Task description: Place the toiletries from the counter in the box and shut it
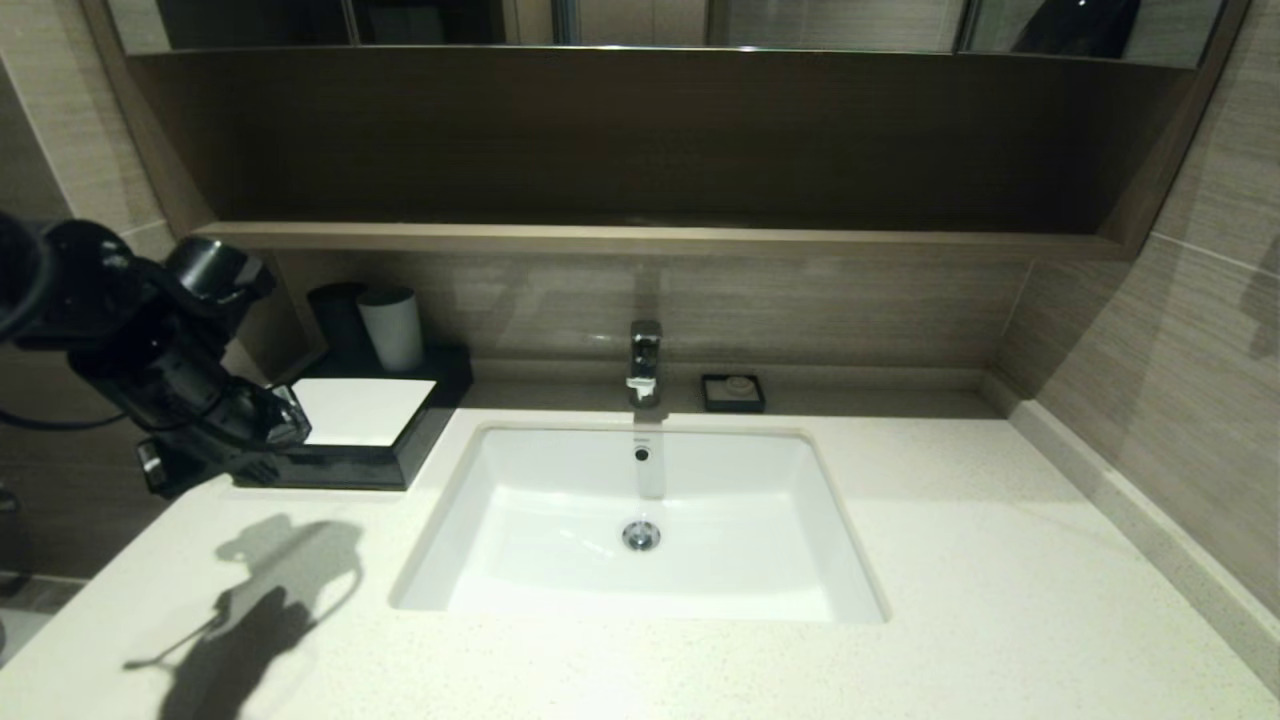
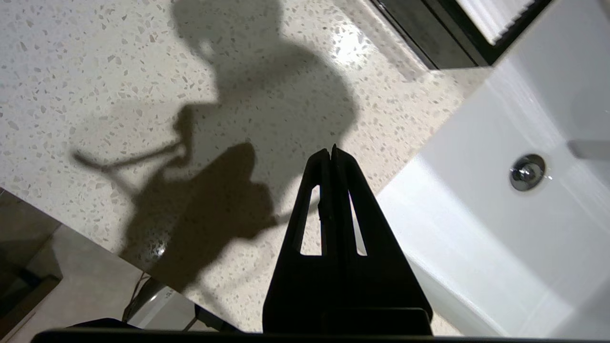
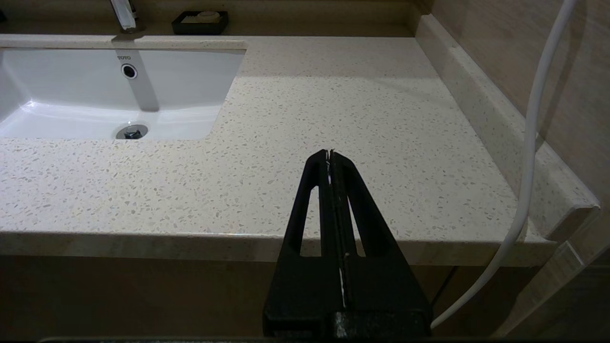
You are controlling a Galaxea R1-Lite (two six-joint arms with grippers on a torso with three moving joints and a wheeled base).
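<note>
L gripper (image 2: pixel 330 151) fingers pressed together, empty, above counter (image 2: pixel 95 71), box (image 1: pixel 385 465) long axis running back toward wall, just beside fingers, R gripper (image 3: pixel 330 153) closed too.

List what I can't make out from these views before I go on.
- Box front, head view: the left arm covers its near-left part, so whether the drawer is shut is unclear.
- Toiletries: cups and soap visible at the back; inside the box is hidden.
- Dish contents, head view: too small.
- Right hand: absent from head view.
</note>
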